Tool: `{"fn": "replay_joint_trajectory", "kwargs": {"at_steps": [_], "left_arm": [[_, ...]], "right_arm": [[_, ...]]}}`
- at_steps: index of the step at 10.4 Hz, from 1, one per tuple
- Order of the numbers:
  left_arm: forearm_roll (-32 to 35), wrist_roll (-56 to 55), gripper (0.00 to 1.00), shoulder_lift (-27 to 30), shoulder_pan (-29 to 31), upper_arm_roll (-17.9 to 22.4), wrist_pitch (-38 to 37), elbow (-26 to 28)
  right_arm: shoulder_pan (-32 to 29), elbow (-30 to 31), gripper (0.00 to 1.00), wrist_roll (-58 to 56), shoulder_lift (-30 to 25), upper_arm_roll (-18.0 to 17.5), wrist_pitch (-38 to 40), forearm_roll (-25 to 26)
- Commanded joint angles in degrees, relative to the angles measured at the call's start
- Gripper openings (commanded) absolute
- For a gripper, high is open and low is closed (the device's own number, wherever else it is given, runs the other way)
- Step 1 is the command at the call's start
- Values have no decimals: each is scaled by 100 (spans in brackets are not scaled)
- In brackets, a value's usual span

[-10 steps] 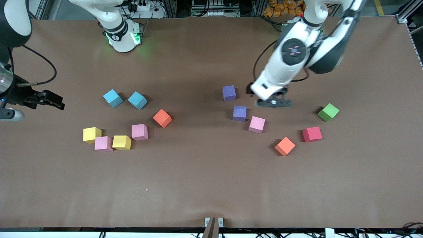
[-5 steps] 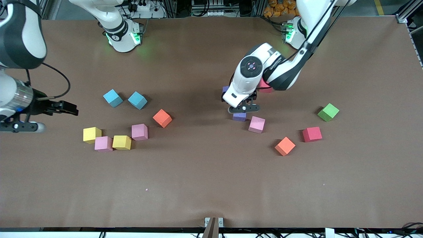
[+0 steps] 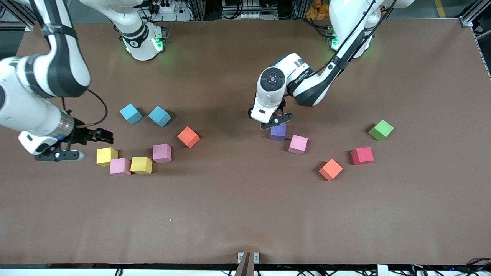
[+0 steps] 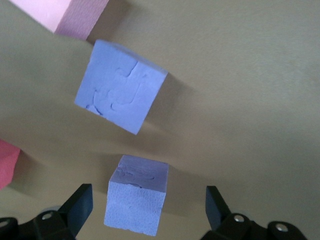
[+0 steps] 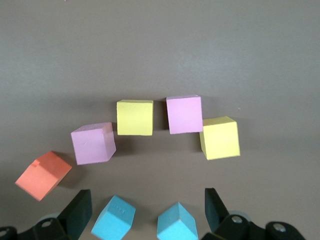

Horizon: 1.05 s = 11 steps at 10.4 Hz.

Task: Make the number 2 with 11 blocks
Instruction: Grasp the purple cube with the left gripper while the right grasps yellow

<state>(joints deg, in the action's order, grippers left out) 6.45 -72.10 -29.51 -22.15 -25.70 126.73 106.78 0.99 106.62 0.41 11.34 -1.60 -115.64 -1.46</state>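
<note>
Blocks lie loose in two groups, so the number 2 is not begun, and no row of it is laid anywhere on the surface. Nearest the front camera, toward the left arm's end, sits an orange block, with a red block and a pink block a little farther. Next out are a purple block just beside the pink one and a green block well apart. Toward the right arm's end, a pink block sits between two yellow blocks, touching or nearly so. Another pink one and a second orange one lie a little farther, and two light blue cubes farther still. The left claw hangs low over the purple pair with its jaws wide apart. In the left wrist view the second purple block, hidden under the arm from the front, sits squarely between the fingers. It stands apart from its twin and clear of both pads, so a straight descent and squeeze looks like the next move. The right claw, also spread wide and empty, hovers over bare surface between the blue cubes and the nearest yellow block. A second ago the left claw was over bare surface beside the pink block, and it has swung across onto the purple pair. The right arm has come in from the surface's edge toward its cluster. No block has shifted.
</note>
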Motion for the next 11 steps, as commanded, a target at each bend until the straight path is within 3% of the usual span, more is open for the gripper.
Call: {"fn": "replay_joint_trajectory", "kwargs": {"at_steps": [1, 2, 4, 7, 11], "left_arm": [[181, -392, 100, -37, -148, 30, 0, 245], [346, -436, 100, -37, -158, 30, 131, 351], [348, -515, 100, -89, -176, 21, 273, 379], [357, -515, 100, -116, -220, 21, 877, 817], [365, -515, 100, -116, -220, 21, 1117, 1020]], "right_arm": [[42, 965, 100, -452, -72, 2, -1369, -117], [103, 957, 100, -463, 129, 2, -1626, -152], [165, 922, 100, -446, 472, 19, -2144, -817], [278, 922, 100, -446, 1255, 11, -3305, -864], [279, 869, 100, -446, 1388, 20, -3343, -873]]}}
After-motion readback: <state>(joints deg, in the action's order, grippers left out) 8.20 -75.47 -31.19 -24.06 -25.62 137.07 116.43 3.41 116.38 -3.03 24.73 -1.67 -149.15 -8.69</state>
